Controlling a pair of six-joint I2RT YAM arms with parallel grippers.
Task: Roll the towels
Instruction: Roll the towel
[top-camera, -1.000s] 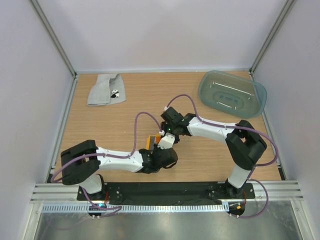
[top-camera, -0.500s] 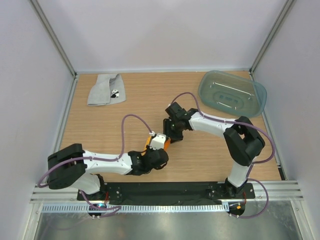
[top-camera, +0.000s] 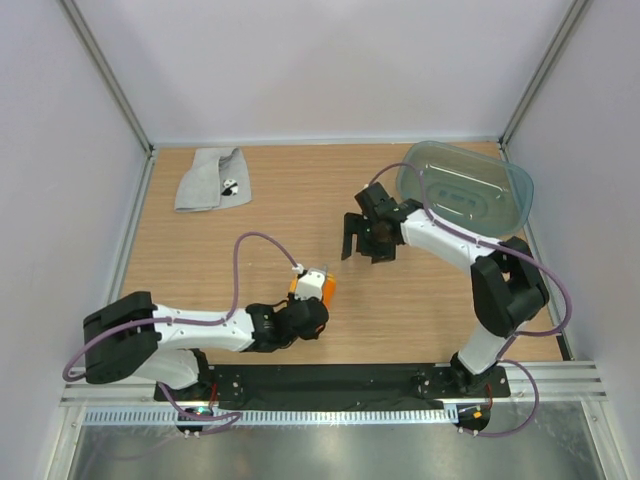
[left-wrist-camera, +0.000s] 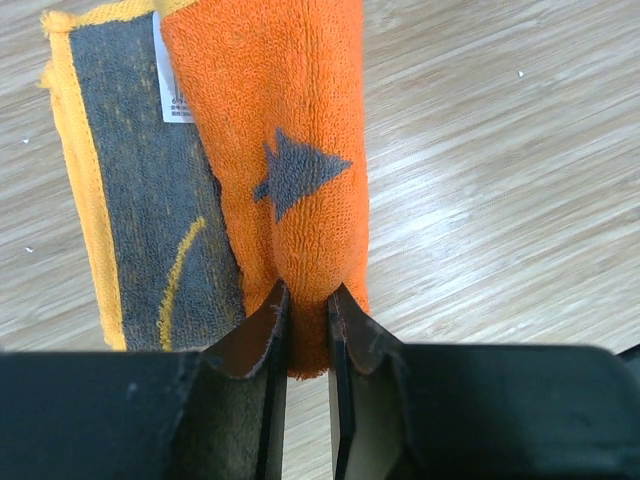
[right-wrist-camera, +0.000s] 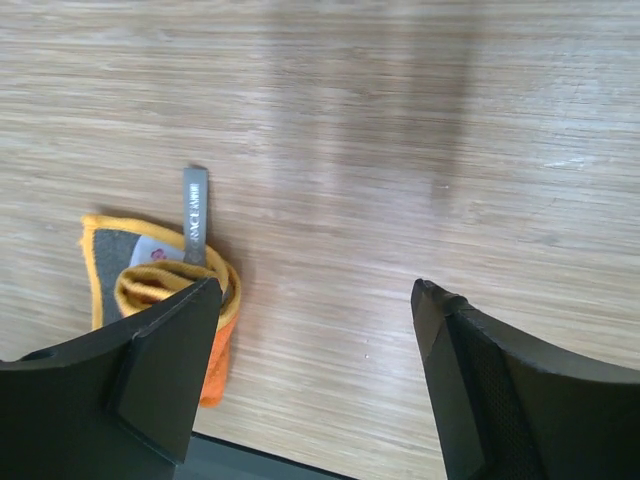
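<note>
Top external view: the orange towel (top-camera: 323, 289) lies near 6 o'clock of the bench (top-camera: 250, 230) middle, partly rolled. The grey towel (top-camera: 210, 178) sits loosely folded, not rolled, in the 10 o'clock corner, and the tub (top-camera: 465, 187) is at 2 o'clock. The left jaws are clamped on the orange towel. The right jaws stand wide apart and empty, off toward 1 o'clock from it and well clear of the cloth.

Left wrist view: the jaws pinch the near end of the roll, almost together, with a fold of pile between them. An unrolled flap (left-wrist-camera: 140, 200), dark grey with a yellow border and a white label (left-wrist-camera: 172, 85), lies flat at 9 o'clock of the roll. The pinch probably keeps the coil from springing loose.

Right wrist view: the coil's end shows as a spiral at 8 o'clock of the open jaws, outside their gap. A grey tag (right-wrist-camera: 195, 215) points from it to 12 o'clock. By this reading the orange towel is part-rolled and the grey one has not yet been started.
</note>
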